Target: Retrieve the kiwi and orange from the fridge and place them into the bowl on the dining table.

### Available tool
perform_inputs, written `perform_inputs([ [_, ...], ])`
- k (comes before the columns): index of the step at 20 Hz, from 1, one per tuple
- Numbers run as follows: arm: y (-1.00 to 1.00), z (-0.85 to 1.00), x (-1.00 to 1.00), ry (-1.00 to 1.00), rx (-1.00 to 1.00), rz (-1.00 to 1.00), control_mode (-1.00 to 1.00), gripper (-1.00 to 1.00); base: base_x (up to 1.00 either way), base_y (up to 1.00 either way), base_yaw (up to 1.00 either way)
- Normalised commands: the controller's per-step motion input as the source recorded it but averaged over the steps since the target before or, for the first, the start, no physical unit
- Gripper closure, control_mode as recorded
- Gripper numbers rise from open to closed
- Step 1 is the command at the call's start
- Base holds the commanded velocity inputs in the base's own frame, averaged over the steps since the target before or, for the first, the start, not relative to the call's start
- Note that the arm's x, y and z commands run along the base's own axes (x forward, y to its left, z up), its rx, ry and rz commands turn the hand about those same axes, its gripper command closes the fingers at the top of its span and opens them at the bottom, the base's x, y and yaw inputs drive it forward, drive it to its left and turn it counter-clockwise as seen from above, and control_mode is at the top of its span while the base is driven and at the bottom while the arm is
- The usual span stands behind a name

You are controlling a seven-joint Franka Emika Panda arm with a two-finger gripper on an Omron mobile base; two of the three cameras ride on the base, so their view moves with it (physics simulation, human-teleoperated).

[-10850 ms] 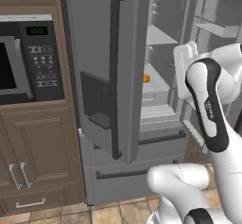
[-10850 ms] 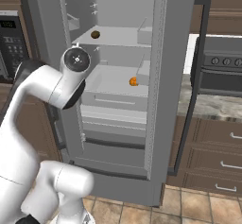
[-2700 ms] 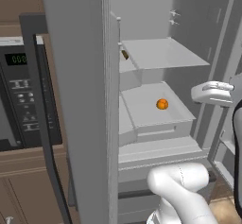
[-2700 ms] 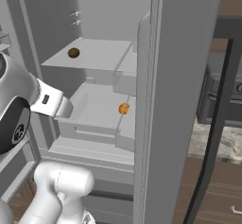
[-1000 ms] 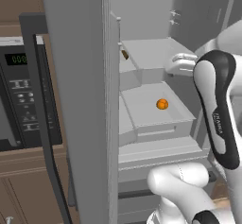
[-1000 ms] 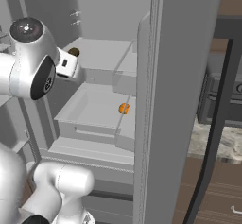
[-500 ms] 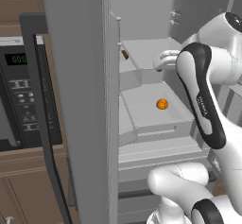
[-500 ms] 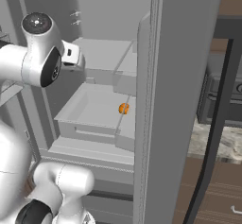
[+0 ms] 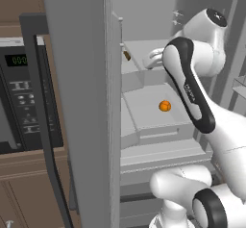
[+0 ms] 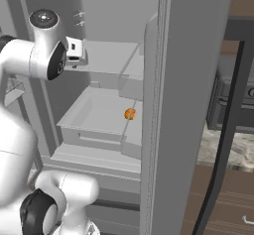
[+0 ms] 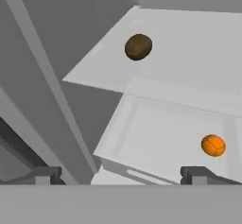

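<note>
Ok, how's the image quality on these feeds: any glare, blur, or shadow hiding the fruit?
Hand view: sharp, flat even light, no glare; kiwi and orange both clear. Left base view: orange crisp, kiwi half hidden behind the fridge door edge. Right base view: orange clear, soft shading inside the fridge.

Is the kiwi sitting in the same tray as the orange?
No, the kiwi lies on the flat shelf above, while the orange sits in the tray one level below.

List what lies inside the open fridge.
A brown kiwi sits on the upper shelf; the orange lies in the pale tray below. The robot's arm hides parts of the fridge interior.
</note>
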Motion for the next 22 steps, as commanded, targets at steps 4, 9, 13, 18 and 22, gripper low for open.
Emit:
perform_inputs([
  [4, 0.07, 0.00, 0.34, 0.00, 0.00, 0.01, -1.00, -1.00, 0.00, 0.00, 0.00],
  [9, 0.07, -0.01, 0.26, 0.00, 0.00, 0.00, -1.00, -1.00, 0.00, 0.00, 0.00],
  [13, 0.11, -0.19, 0.21, 0.00, 0.00, 0.00, -1.00, -1.00, 0.00, 0.00, 0.00],
  [18, 0.06, -0.15, 0.30, 0.00, 0.00, 0.00, -1.00, -1.00, 0.00, 0.00, 0.00],
  [22, 0.01, -0.05, 0.43, 0.00, 0.00, 0.00, -1.00, -1.00, 0.00, 0.00, 0.00],
])
